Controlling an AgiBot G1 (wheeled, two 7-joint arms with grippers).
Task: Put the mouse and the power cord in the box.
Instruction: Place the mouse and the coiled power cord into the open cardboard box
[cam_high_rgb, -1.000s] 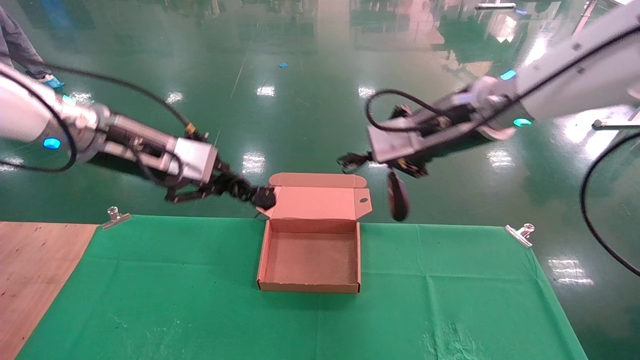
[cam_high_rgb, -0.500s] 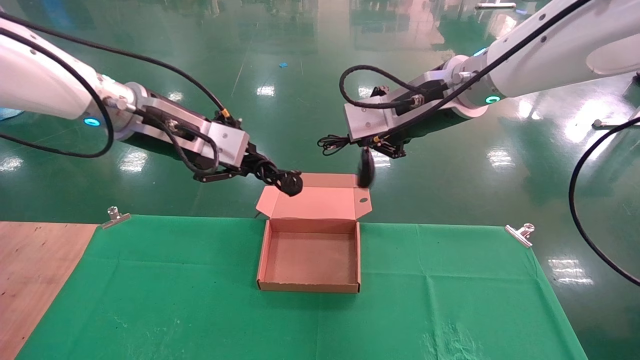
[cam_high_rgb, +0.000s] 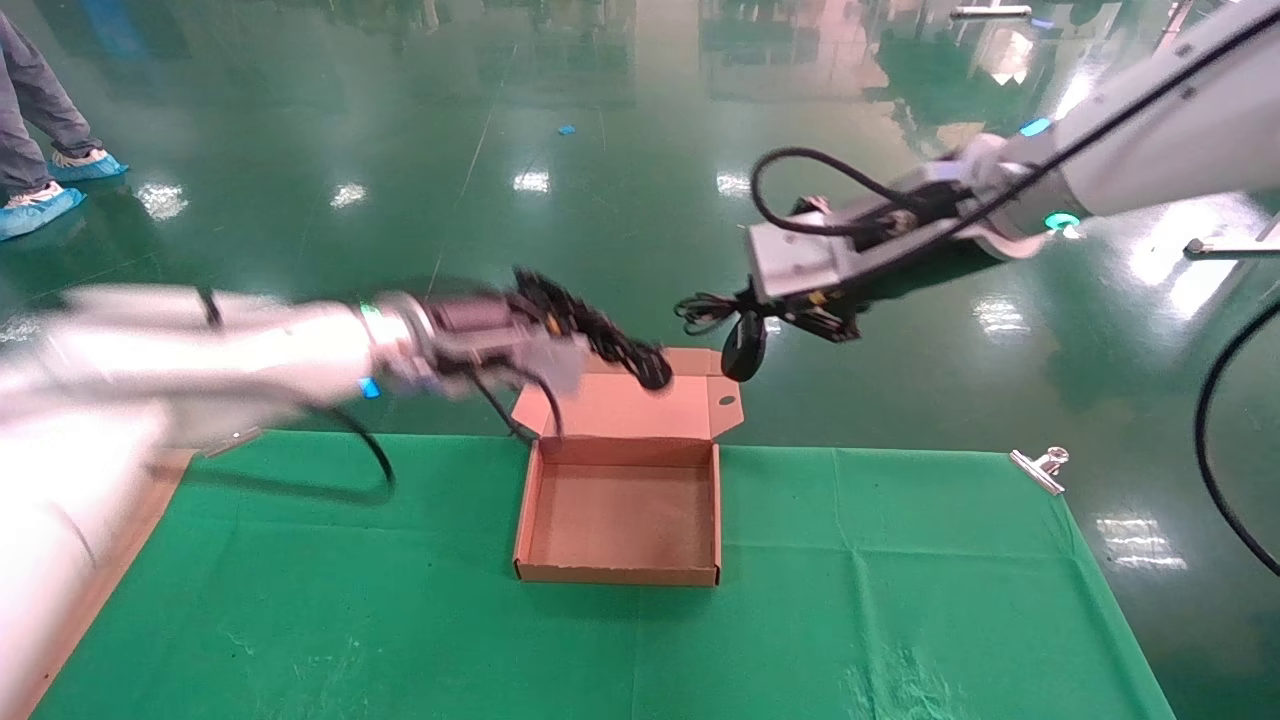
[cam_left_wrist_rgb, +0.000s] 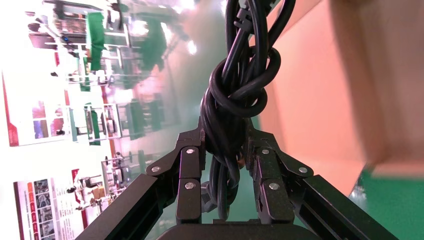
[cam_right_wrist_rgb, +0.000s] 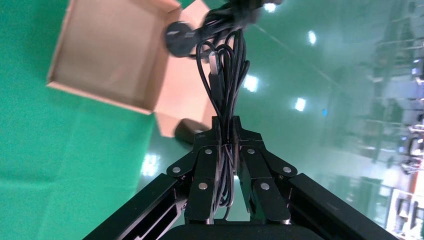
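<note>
While no writing reads, left pincer (cam_left_wrist_rgb: 223, 165) clamps power cord (cam_left_wrist_rgb: 235, 95), right pincer (cam_right_wrist_rgb: 223, 160) pinches mouse (cam_high_rgb: 742, 350) cable.

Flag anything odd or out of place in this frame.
The right claw grips only the thin cable, so the mouse dangles freely above the box lid. Otherwise nothing: the left claw holds the power cord firmly.

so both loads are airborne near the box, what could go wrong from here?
1. The right end effector pinches only the thin cable, so the mouse dangles and may swing past the box.
2. The power cord in the left end effector hangs near the raised lid and could snag it.
</note>
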